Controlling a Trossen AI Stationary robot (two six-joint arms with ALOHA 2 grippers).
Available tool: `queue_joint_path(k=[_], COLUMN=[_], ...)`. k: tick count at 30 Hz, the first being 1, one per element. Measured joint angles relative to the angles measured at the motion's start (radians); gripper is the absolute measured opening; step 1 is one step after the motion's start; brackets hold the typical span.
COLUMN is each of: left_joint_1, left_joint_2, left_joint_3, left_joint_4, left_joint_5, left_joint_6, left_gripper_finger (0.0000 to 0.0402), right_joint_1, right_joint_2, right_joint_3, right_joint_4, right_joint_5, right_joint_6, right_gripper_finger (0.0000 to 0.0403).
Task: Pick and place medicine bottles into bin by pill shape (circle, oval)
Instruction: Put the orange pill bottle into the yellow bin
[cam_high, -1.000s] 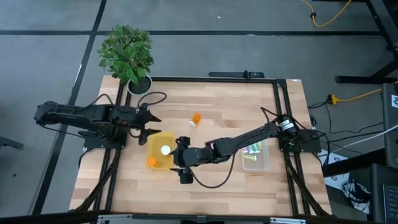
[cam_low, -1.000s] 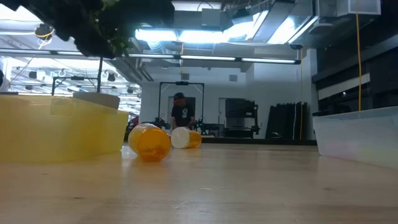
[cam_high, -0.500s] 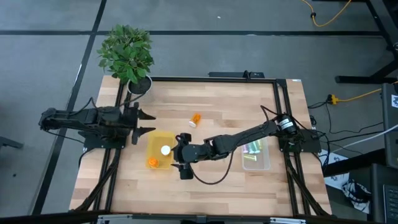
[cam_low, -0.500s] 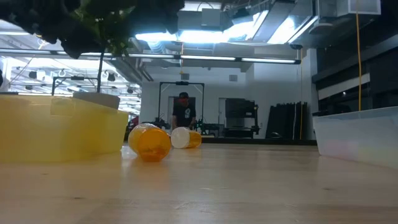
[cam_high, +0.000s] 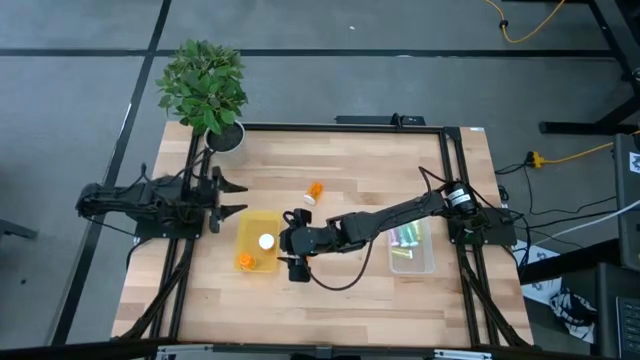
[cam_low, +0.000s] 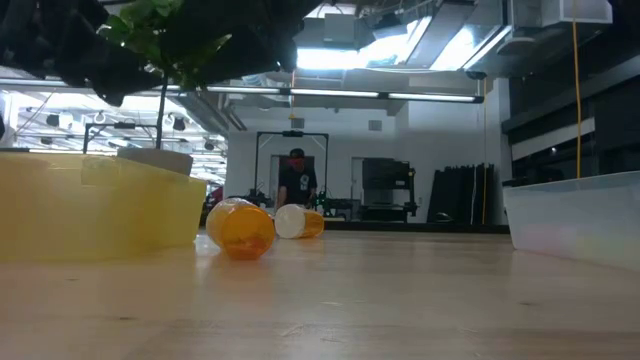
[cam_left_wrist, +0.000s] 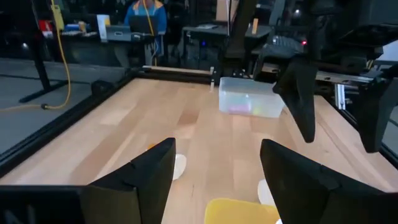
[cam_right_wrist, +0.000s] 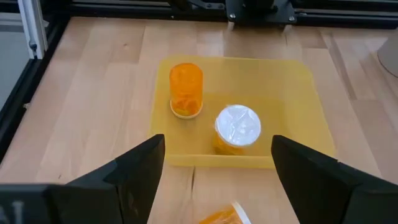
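The yellow bin (cam_high: 250, 225) lies left of centre. In it one orange bottle (cam_right_wrist: 237, 129) stands upright, white cap up, and another (cam_right_wrist: 186, 91) stands beside it. My right gripper (cam_high: 287, 243) hangs open over the bin's right edge (cam_right_wrist: 217, 146), touching nothing. A third orange bottle (cam_right_wrist: 221, 215) lies on the table just below it. A fourth (cam_high: 314, 191) lies on its side toward the far edge. The clear bin (cam_high: 412, 250) at the right holds pastel vials (cam_high: 405, 238). My left gripper (cam_high: 240, 197) is open and empty, left of the yellow bin.
A potted plant (cam_high: 205, 85) stands at the table's far left corner. The black frame rails (cam_high: 450, 160) run along the table's sides. A person (cam_low: 296, 182) stands far off in the room behind the table.
My left arm has drawn back toward the table's left edge, its gripper staying open. My right gripper has moved a little toward the far edge beside the yellow bin. The bottles have kept still.
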Motion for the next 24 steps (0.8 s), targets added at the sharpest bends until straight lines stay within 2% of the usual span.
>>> queue_joint_path(k=[4, 8, 12, 15, 21, 24], left_joint_1=[0.0, 0.016, 0.035, 0.038, 0.039, 0.039], left_joint_2=[-0.028, -0.028, -0.028, -0.028, -0.021, -0.028], left_joint_3=[-0.048, -0.052, -0.052, -0.074, -0.116, -0.116], left_joint_4=[0.043, 0.043, 0.022, 0.027, 0.088, 0.077], left_joint_5=[-0.005, -0.036, -0.021, 0.022, 0.028, 0.032], left_joint_6=[0.017, 0.001, -0.003, -0.004, 0.0, 0.002], left_gripper_finger=[0.0229, 0.0229, 0.0229, 0.0229, 0.0229, 0.0229], right_joint_1=[0.0, -0.001, -0.003, -0.002, -0.002, -0.002], right_joint_2=[0.0, 0.0, 0.0, -0.007, -0.035, -0.05], right_joint_3=[0.0, 0.0, 0.0, 0.0, 0.001, 0.001], right_joint_4=[-0.005, -0.008, -0.027, -0.096, -0.236, -0.292], right_joint_5=[0.0, 0.001, 0.005, 0.071, 0.266, 0.305], right_joint_6=[0.0, 0.0, 0.021, 0.053, 0.153, 0.172], right_gripper_finger=[0.0296, 0.0296, 0.0296, 0.0296, 0.0296, 0.0296])
